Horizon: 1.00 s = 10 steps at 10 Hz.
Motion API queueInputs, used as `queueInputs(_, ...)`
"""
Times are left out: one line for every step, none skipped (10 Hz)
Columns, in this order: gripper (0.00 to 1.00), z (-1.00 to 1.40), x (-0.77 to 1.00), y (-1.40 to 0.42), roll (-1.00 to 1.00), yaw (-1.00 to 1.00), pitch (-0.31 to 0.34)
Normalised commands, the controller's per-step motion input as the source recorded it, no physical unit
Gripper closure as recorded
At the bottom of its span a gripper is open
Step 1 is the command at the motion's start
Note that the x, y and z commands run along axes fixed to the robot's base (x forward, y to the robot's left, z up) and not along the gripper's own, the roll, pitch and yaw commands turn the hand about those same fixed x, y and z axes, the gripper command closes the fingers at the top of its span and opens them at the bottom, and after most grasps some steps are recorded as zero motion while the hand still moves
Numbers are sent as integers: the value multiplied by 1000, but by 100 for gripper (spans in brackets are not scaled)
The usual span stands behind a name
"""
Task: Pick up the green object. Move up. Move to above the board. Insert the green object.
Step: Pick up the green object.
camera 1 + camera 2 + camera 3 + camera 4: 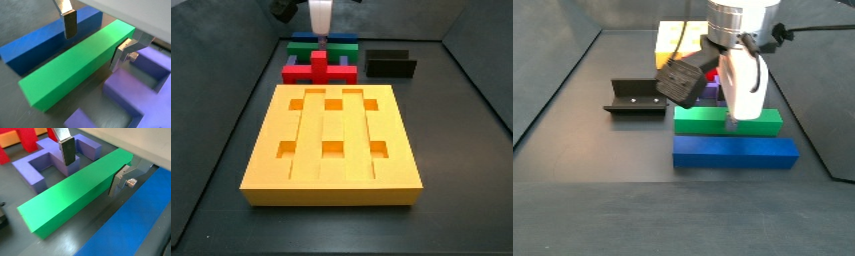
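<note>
The green object point(73, 65) is a long bar lying on the dark floor between a blue bar point(40, 42) and a purple block point(143, 80). It also shows in a wrist view point(77, 190) and in both side views point(302, 45) point(727, 121). My gripper point(95, 40) point(93, 167) is open and straddles the middle of the bar, one finger on each long side. Both fingers stand about equally apart from the bar's sides. The yellow-orange board point(331, 175) point(672, 38) lies beyond the red cross.
A red cross-shaped block point(318, 68) point(27, 140) stands between the purple block point(47, 160) and the board. The blue bar point(734, 152) lies along the green one. The dark fixture point(392, 65) point(636, 98) stands beside the blocks. Dark walls enclose the floor.
</note>
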Motion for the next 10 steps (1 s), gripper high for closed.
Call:
queueInputs(0, -111, -74, 54, 6, 0, 0)
queueInputs(0, 0, 0, 103, 0, 0, 7)
queueInputs(0, 83, 0, 89, 0, -3, 10)
queueInputs(0, 143, 0, 89, 0, 0, 17)
queueInputs(0, 194, 0, 57, 0, 0, 27)
queueInputs(0, 0, -3, 0, 29, 0, 0)
queueInputs(0, -71, -97, 0, 60, 0, 0)
queueInputs(0, -100, -163, 20, 61, -9, 0)
queueInputs(0, -63, -186, 91, 24, -46, 0)
queueInputs(0, 0, -63, 123, 3, -29, 0)
